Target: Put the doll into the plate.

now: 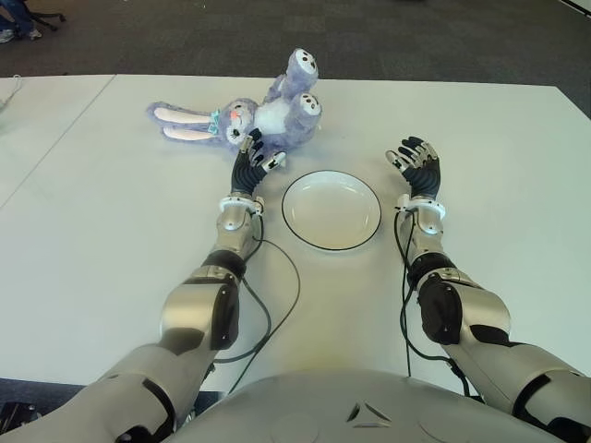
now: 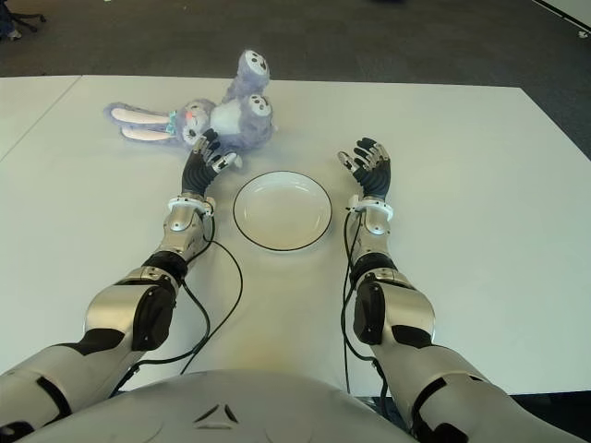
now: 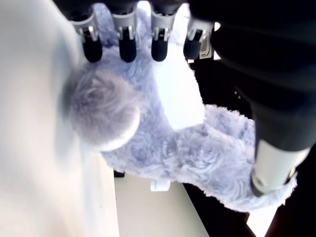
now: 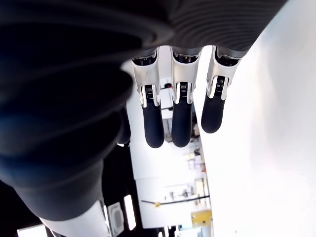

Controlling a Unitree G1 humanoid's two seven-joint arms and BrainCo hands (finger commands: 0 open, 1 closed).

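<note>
Nothing sat in the round white plate with a dark rim [image 1: 331, 209] yet; from the head views, the purple plush bunny doll [image 1: 245, 115] lay on the white tabletop [image 1: 111, 231] beyond it. The left wrist view showed the left robot hand [image 3: 143, 47] spread against its fur, not closed. The right robot hand [image 4: 180, 118], beside the plate, hung open and empty.

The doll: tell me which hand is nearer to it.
Left. The left hand is right at the doll, its fingers open against the fur. The right hand shows open, beside the plate, well to the doll's right.
</note>
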